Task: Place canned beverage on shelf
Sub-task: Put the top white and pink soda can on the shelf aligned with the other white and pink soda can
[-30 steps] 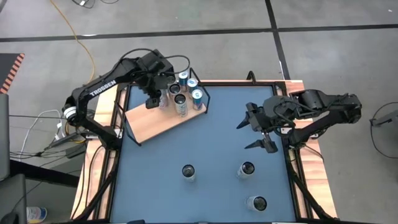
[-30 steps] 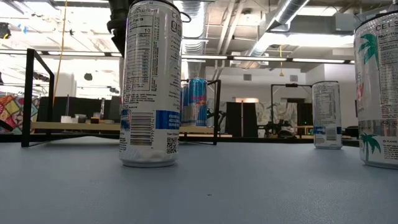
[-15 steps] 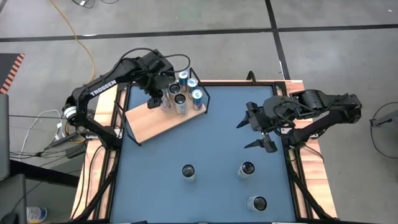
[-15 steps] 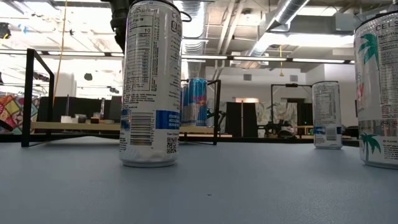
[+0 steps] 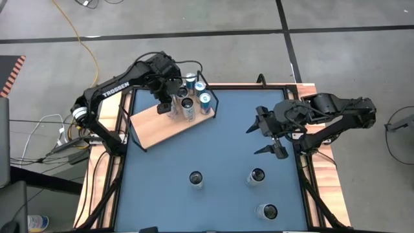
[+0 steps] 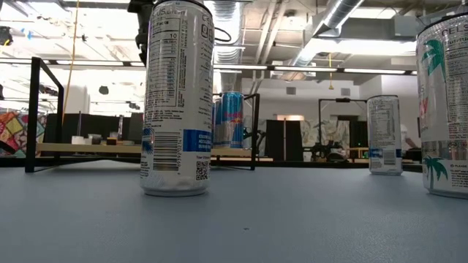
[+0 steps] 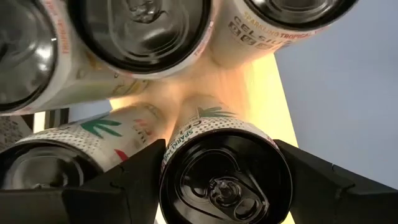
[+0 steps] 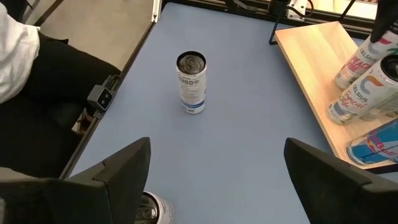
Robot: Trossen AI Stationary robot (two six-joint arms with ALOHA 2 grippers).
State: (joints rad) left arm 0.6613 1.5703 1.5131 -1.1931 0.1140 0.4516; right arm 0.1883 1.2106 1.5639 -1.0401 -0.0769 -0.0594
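The shelf, a pale wood board with a black wire frame at its far right end, lies at the table's far left. Several cans stand on it by the frame. My left gripper is over the board beside them, shut on a white can with a black top. Around that can the left wrist view shows other cans' tops. My right gripper hangs open above the table's right side, nothing between its fingers. My left gripper pinches the can's upper wall, just under the rim, between its two fingers, one on each side. The fingers come from above and point steeply down. The can is upright, close among the shelf's cans. Whether its bottom stands on the board I cannot tell.
Three loose cans stand on the blue tabletop. One of them is ahead of my right gripper. A person's sleeve shows beyond the table's edge.
My left gripper, still shut on the can, has gone a little toward the table's right and down, closer to the cans on the shelf.
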